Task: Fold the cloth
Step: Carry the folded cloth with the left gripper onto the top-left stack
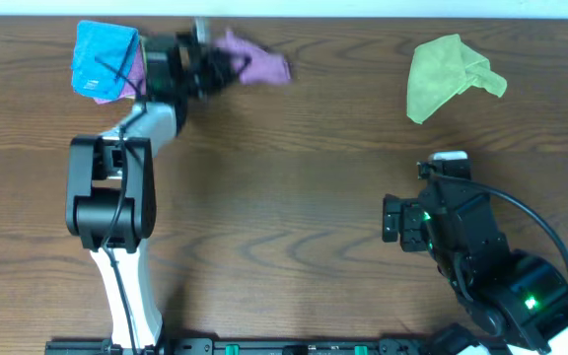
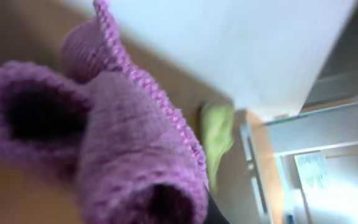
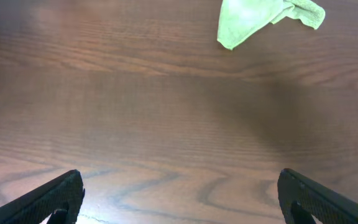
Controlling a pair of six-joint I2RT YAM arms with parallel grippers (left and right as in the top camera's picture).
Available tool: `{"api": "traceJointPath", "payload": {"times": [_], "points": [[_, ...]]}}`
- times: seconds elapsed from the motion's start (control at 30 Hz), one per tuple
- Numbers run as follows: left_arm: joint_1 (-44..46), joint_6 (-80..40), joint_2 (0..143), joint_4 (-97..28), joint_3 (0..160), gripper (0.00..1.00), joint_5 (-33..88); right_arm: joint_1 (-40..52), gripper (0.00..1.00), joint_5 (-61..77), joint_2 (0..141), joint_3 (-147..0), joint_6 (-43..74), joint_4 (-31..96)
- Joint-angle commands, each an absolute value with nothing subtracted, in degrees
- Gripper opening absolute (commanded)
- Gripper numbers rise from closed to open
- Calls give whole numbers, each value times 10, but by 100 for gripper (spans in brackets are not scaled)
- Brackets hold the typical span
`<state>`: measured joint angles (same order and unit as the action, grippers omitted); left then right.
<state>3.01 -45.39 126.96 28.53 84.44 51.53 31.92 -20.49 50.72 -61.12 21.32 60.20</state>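
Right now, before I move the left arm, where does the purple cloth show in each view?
Overhead: purple cloth at the top, left of centre.
Left wrist: it fills the left and centre, bunched and very close.
Right wrist: not in it.
Shared landmark: the lime-green cloth, top right overhead, right of centre in the left wrist, top right in the right wrist.

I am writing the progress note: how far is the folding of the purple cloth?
Done: no fold is visible; the purple cloth is crumpled at the far side of the table. In hand: the left end effector is shut on it. The right end effector is open, holding nothing. Left: spreading and folding.
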Motion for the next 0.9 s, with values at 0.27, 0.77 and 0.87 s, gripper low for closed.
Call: {"api": "traceJointPath", "payload": {"times": [0.27, 0.77, 0.87], "points": [[-143, -533, 1245, 267, 1020, 6, 436, 314, 99, -206, 505, -622, 208, 592], [-216, -366, 1245, 43, 1020, 6, 415, 291, 99, -209, 521, -622, 210, 575], [-218, -337, 1245, 31, 1020, 6, 404, 275, 99, -194, 521, -622, 210, 575]]}}
